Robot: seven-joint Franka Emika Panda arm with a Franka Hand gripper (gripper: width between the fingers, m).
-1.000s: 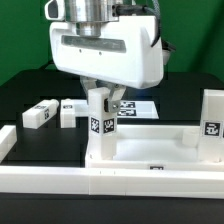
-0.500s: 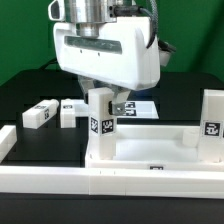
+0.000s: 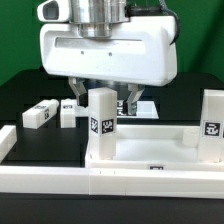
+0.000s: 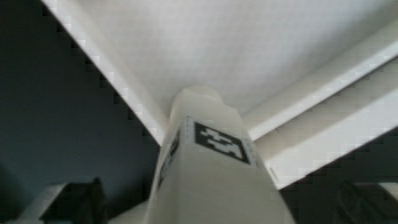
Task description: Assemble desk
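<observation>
Your gripper (image 3: 104, 103) hangs with jaws spread wide either side of the upright leg (image 3: 100, 122), whose long axis rises vertically from the tabletop (image 3: 150, 148) corner.

The gripper (image 3: 104, 102) body runs off the exterior view's top edge, and the upright leg and a finger hide part of the marker board (image 3: 146, 108) behind them. The upright leg (image 3: 100, 120) hides neither finger. A second upright leg (image 3: 212, 122) is cut by the exterior view's right edge, as is the tabletop (image 3: 150, 152). Tags on the loose legs (image 3: 38, 114) (image 3: 68, 112) are too small to read. Wrist view: leg close & blurred, top end off-frame, fingers just dark smudges.
</observation>
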